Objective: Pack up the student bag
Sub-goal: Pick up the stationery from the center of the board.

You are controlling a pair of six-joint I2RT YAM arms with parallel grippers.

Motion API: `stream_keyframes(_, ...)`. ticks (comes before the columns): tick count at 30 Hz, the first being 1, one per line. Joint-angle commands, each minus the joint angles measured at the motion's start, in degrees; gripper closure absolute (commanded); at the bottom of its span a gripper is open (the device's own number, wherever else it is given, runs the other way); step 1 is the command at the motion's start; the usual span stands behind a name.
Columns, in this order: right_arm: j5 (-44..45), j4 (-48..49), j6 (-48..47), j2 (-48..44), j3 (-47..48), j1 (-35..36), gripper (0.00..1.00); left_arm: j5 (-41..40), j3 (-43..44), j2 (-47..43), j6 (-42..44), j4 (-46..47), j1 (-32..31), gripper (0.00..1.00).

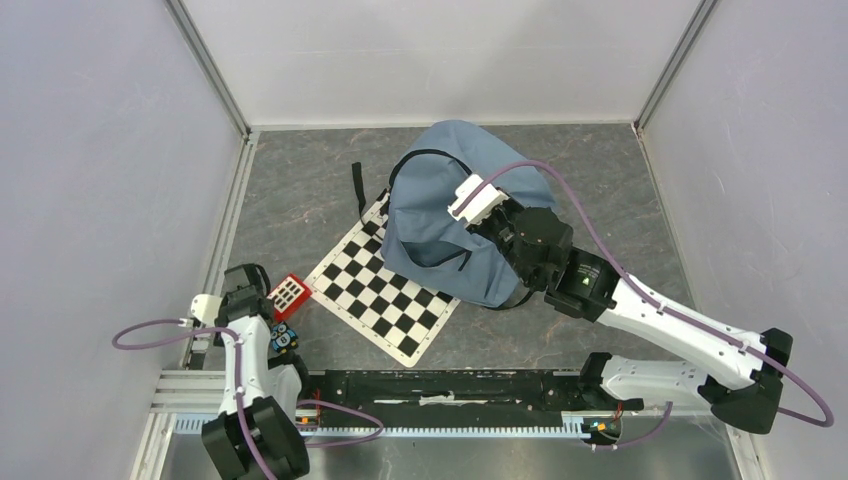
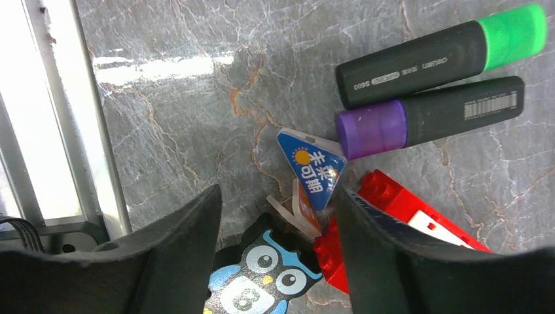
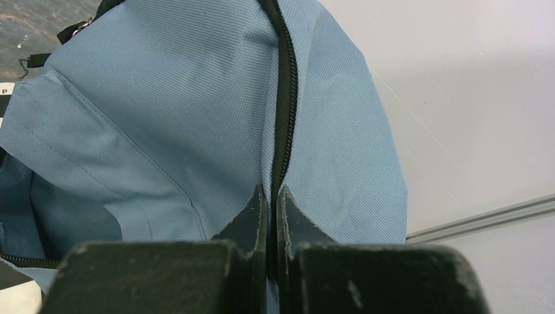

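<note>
The student bag [image 1: 440, 170] was seen at upper centre, its zip edge pinched by the right claw [image 3: 270, 203]; the left claw [image 2: 278, 212] (spread wide) was best centred over the owl tag [image 2: 262, 275] before closing.

The student bag [image 3: 163, 118] is matt woven cloth, the table [image 2: 190, 111] glossy veined stone, its rail [image 2: 65, 131] smooth metal.
</note>
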Motion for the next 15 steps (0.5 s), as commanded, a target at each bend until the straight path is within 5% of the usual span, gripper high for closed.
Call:
stream_keyframes(1, -0.64, 0.2, 0.21, 0.85, 1.87, 0.01, 1.0, 0.77, -0.86, 0.62, -1.2, 3.8, 0.95, 0.35)
stream_keyframes(15, -0.68, 0.24, -0.05, 1.6, 2.55, -0.03, 1.0, 3.41, -0.46, -1.85, 1.51, 4.67, 1.26, 0.84)
